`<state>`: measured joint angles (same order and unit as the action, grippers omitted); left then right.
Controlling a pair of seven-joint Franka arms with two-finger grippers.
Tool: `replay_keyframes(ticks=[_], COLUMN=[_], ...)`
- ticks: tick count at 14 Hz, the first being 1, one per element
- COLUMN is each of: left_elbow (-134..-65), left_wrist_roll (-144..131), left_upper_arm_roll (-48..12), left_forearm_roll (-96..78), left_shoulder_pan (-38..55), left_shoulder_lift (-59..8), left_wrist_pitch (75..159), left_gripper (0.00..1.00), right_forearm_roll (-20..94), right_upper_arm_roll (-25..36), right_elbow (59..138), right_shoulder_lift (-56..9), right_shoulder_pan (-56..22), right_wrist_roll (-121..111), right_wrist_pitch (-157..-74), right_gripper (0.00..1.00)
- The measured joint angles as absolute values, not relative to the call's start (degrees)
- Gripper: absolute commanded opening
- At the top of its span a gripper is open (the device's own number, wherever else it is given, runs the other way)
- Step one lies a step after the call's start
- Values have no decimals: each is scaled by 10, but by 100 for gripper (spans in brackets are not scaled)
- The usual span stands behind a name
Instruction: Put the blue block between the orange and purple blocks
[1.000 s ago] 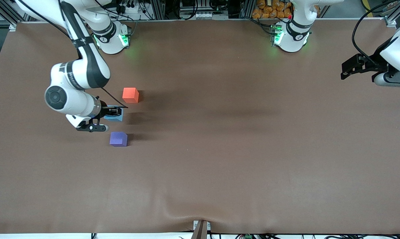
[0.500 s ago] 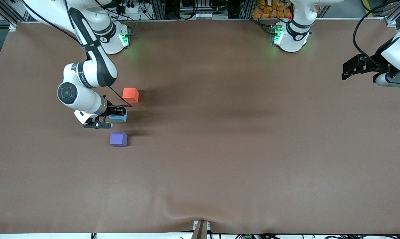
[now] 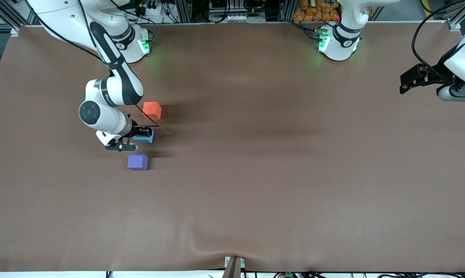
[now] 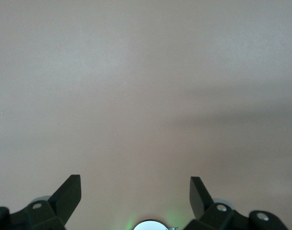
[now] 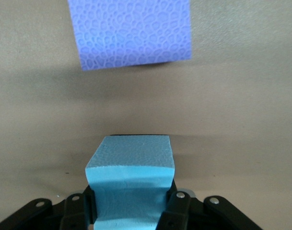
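Observation:
My right gripper (image 3: 142, 134) is shut on the blue block (image 3: 145, 138), holding it low over the table between the orange block (image 3: 152, 110) and the purple block (image 3: 137, 161). In the right wrist view the blue block (image 5: 130, 184) is squeezed between the fingers and the purple block (image 5: 134, 32) lies just ahead of it. My left gripper (image 3: 408, 81) is open and empty, waiting over the left arm's end of the table; its wrist view shows only bare table between the fingers (image 4: 69, 194).
The brown table cover (image 3: 278, 173) stretches wide around the blocks. The arm bases (image 3: 338, 42) stand along the table's edge farthest from the front camera.
My right gripper has carried the blue block sideways toward the table's middle, into line between the orange and purple blocks. The left arm has barely shifted.

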<state>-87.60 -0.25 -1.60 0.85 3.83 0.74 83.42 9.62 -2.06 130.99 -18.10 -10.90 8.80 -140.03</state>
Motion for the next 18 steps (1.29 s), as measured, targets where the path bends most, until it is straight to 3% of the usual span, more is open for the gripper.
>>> replay_keyframes(ticks=[2, 3, 4, 5, 6, 12, 14, 18], left_elbow=[-873, -872, -871, -871, -871, -871, -871, -871], left_wrist_roll=[-2, -2, -2, -2, -2, -2, -2, -2], left_upper_arm_roll=[-15, -15, -15, -15, -15, -15, -15, -15], left_forearm_roll=[9, 9, 9, 9, 9, 9, 9, 9], left_shoulder_pan=[38, 38, 38, 38, 38, 38, 38, 38], left_shoulder_lift=[7, 7, 7, 7, 7, 7, 7, 7], left_wrist_pitch=[835, 835, 835, 835, 835, 835, 835, 835], left_gripper=[100, 100, 100, 100, 100, 100, 100, 100], right_forearm_roll=[99, 99, 99, 99, 99, 100, 100, 91], right_upper_arm_roll=[-22, -23, -23, -23, -23, -21, -19, -15], right_elbow=[1310, 1311, 1312, 1312, 1312, 1305, 1256, 1043], right_shoulder_lift=[-182, -182, -183, -183, -183, -184, -174, -152], right_shoulder_pan=[-112, -113, -115, -115, -115, -114, -114, -107], right_wrist_roll=[88, 88, 88, 88, 88, 88, 88, 84], right_wrist_pitch=[-1406, -1408, -1409, -1409, -1409, -1403, -1321, -1091], right_gripper=[0, 17, 60, 95, 100, 100, 100, 100])
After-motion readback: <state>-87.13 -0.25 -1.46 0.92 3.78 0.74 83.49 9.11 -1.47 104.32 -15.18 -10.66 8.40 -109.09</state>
